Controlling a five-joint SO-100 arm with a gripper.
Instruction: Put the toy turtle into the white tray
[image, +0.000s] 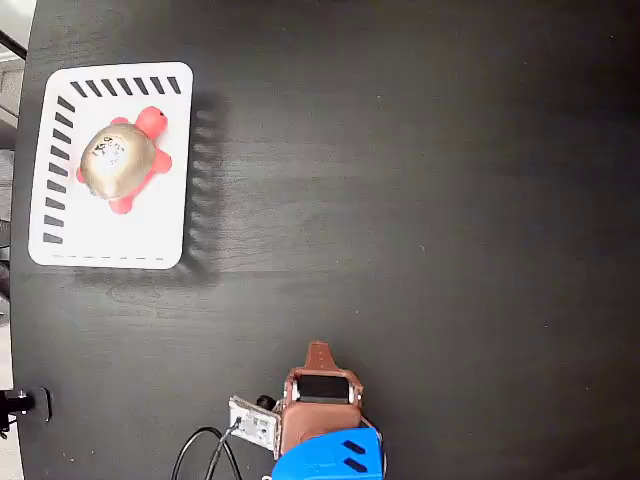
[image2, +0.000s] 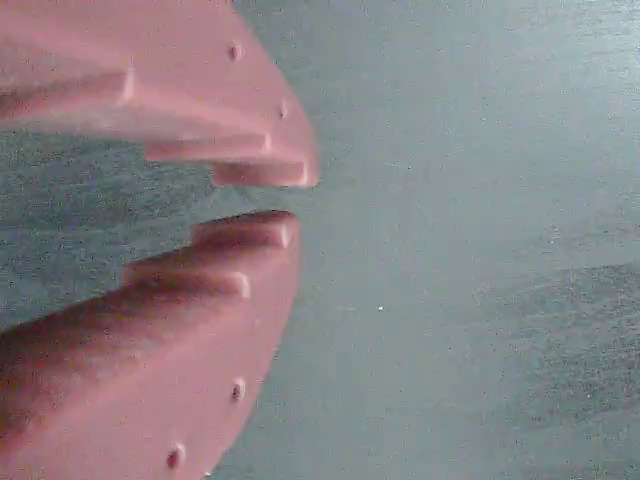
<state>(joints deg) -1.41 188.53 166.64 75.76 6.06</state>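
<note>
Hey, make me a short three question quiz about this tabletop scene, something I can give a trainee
1. True or false: the small toy turtle with the shiny grey-gold shell and red-pink legs lies inside the white rectangular slotted plastic tray.
2. In the fixed view, where does the brown two-finger gripper sit?
A. over the tray
B. near the bottom edge, away from the tray
C. at the top right corner
3. Fill in: in the wrist view, the gripper holds ______ between its fingertips, with only the dark wooden table behind.

Key: 1 true; 2 B; 3 nothing.
</note>
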